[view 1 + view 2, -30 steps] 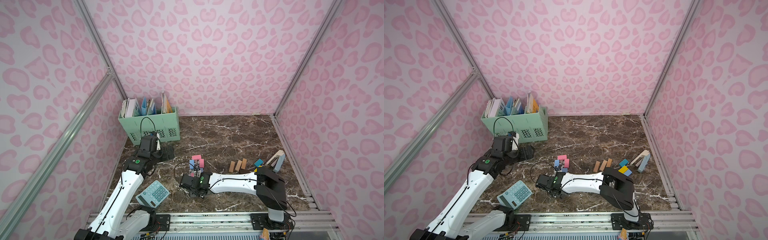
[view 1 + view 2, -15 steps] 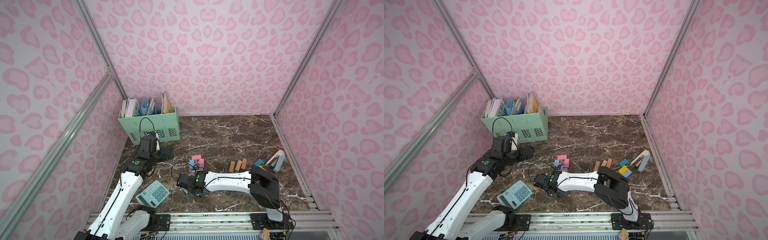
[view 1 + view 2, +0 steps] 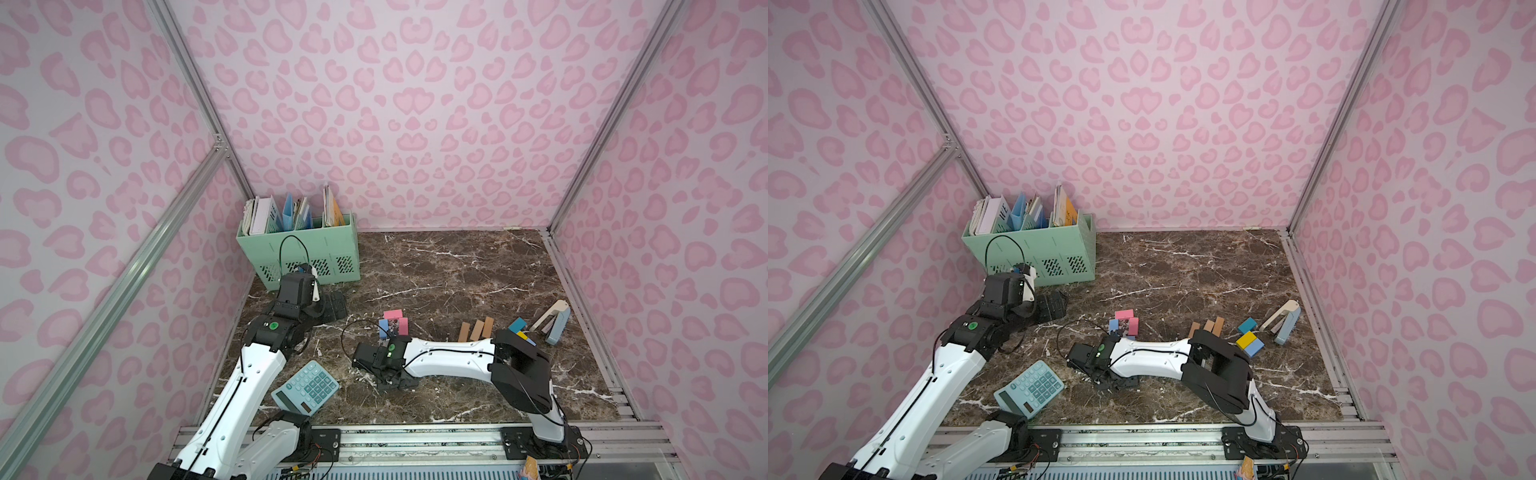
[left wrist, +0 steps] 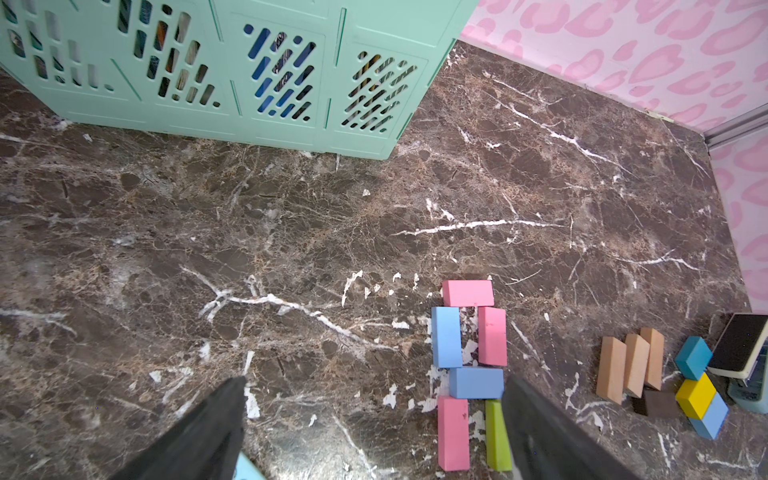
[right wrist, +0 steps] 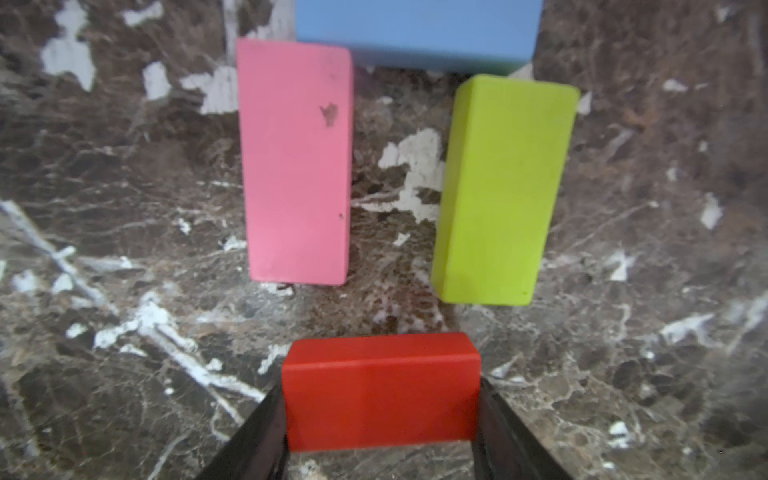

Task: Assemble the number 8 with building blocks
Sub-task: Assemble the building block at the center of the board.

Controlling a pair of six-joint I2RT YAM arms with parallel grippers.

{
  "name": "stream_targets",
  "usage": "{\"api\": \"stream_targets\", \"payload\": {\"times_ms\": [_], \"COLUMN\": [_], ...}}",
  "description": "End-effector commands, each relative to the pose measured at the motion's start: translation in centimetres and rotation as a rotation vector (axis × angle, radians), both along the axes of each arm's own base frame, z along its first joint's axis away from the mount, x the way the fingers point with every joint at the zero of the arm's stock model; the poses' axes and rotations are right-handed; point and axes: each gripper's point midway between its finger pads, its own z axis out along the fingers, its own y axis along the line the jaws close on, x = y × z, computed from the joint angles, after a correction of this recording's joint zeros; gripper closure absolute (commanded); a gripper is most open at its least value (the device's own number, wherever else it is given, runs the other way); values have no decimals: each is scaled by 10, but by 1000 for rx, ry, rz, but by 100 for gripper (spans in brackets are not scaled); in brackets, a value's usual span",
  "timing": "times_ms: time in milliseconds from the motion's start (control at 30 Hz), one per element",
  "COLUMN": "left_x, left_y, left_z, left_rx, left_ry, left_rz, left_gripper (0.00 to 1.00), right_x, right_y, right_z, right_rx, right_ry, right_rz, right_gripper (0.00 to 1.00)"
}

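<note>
the right gripper (image 5: 380,419) reaches low over the brown marble table (image 5: 124,353). its two black fingers (image 5: 266,424) are about half apart and press against the two sides of a red block (image 5: 380,386), which it grips. we cannot tell whether the red block touches the table.

just ahead of the red block, across a small gap, a pink block (image 5: 297,162) and a lime green block (image 5: 503,191) lie side by side, pointing away from the gripper with bare table between them. a light blue block (image 5: 415,29) lies across their far ends.

farther ahead, in the left wrist view, a second light blue block (image 4: 446,336) and a second pink block (image 4: 492,336) form the sides of an upper loop, capped by a third pink block (image 4: 467,292).

well off to the gripper's right we see three bare wood blocks (image 4: 631,365), a dark brown block (image 4: 656,403), a teal block (image 4: 693,357) and a yellow block (image 4: 696,395), clustered beside a stapler (image 3: 555,320).

to its left lies a light blue calculator (image 3: 305,386). ahead and left, well apart, the left gripper (image 4: 374,381) hovers with jaws spread wide and nothing between them, near a mint green file holder (image 3: 299,249).
</note>
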Motion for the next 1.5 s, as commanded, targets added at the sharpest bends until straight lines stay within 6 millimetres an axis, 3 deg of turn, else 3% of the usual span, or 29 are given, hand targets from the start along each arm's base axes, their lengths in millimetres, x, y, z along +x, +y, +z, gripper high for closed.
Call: {"api": "stream_targets", "payload": {"times_ms": [0,567,1033,1467], "left_x": [1,1,1,0], "left_y": [1,0,-1,-1], "left_z": [2,2,3,4], "left_rx": [1,1,-4,-6], "left_ry": [-11,-11,-13,-16], "left_rz": [3,1,-5,-6], "left_gripper": [2,2,2,1], "right_x": [1,3,4,8], "right_y": [-7,0,2,2], "right_z": [0,-6,-7,-8], "right_rx": [-38,-2,-4,1], "right_ry": [8,56,59,67], "right_rz": [9,33,15,-24], "right_gripper": [35,28,36,37]}}
